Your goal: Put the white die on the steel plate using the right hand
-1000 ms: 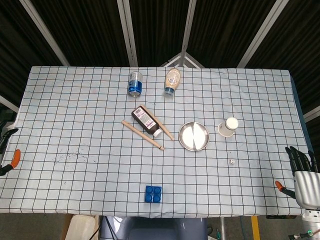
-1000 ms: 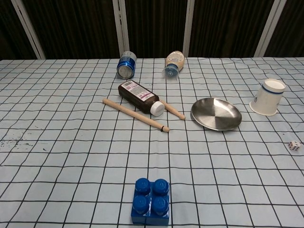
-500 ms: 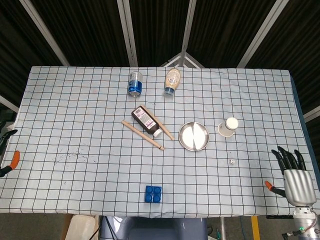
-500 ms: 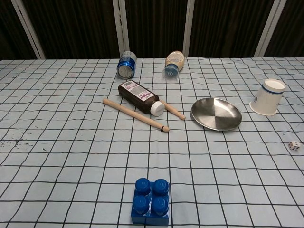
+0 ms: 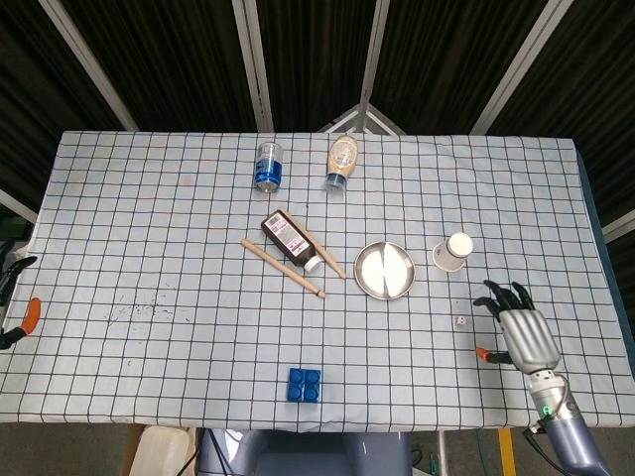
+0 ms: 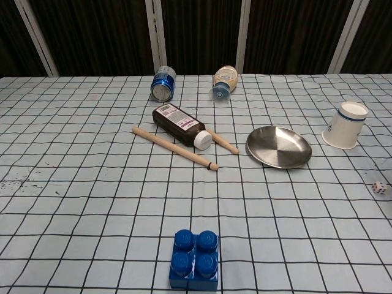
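White die lies on the worktop, lower right of frame, apart from the steel plate up-left of it. Right hand just right of die, holding nothing, fingers spread. Paper cup right of plate. Left hand at far left edge.

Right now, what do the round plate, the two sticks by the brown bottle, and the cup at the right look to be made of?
Plate: metal, likely steel; polished grey surface with bright glare. Sticks: pale unpainted wood, matte tan, one dark-tipped. Cup: standing upside down, probably paper; matte white with a blue band, though thin plastic is possible.
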Controlling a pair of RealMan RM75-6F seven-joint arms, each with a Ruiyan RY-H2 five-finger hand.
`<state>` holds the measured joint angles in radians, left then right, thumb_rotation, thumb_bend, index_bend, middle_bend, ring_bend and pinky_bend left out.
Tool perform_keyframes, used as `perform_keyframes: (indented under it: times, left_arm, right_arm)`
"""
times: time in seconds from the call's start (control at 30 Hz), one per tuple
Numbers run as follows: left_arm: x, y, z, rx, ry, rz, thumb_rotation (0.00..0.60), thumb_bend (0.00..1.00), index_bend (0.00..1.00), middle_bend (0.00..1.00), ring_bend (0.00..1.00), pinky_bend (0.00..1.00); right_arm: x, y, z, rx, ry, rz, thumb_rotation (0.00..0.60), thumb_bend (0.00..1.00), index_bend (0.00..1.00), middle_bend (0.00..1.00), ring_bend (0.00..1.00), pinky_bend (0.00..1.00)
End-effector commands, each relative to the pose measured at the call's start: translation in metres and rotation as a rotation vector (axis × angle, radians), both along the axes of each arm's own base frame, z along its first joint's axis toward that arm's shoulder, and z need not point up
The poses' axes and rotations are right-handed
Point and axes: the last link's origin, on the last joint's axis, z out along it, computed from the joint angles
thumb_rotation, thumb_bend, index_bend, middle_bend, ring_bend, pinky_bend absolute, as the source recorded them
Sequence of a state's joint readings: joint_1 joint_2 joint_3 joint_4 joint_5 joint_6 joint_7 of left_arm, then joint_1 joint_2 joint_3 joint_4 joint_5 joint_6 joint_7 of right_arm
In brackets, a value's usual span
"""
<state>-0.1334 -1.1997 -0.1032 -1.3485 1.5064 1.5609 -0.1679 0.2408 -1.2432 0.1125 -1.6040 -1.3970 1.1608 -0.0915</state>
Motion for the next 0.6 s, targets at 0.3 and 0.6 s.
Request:
perform_keyframes:
  times: [0.3, 0.6]
  left_arm:
    - [0.000, 0.002, -0.003, -0.006, 0.010, 0.007, 0.600, 0.64, 0.18, 0.00, 0.00, 0.12]
    - [-0.001, 0.003, -0.003, -0.006, 0.015, 0.013, 0.600, 0.64, 0.18, 0.00, 0.00, 0.12]
  right_arm:
    - [0.005, -0.025, -0.018, 0.040, -0.003, -0.023, 0.600, 0.09, 0.35, 0.13, 0.17, 0.00]
    - [0.001, -0.032, -0.028, 0.060, -0.006, -0.045, 0.600, 0.13, 0.37, 0.13, 0.17, 0.00]
